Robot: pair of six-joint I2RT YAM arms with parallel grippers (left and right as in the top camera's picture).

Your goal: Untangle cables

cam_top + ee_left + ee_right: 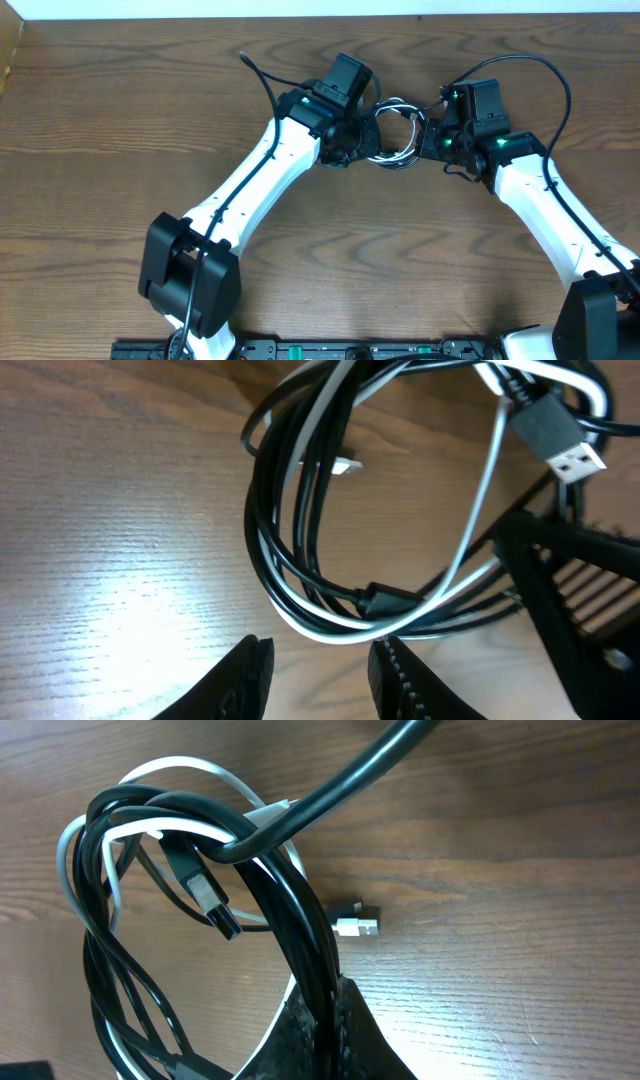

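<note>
The cables are held over the far half of the table (100, 150), about midway along it, with both arms meeting over them. There is plenty of room behind the bundle. The wood is bare toward the near edge between the arms, and out to the far left corner.

The black cable (300, 910) and white cable (483, 480) are wound together in one loose coil, several black turns with white strands threaded through. A black flat plug (215, 905) hangs across the inside of the loop, and a small silvery plug (357, 927) lies on the wood just beside the coil.

The right gripper (322, 1020) has its jaws pressed together, pinching the black cable where the strands run down into it. The left gripper (318, 660) stands partly spread with nothing between its fingers, its tips just short of the coil's near side.
</note>
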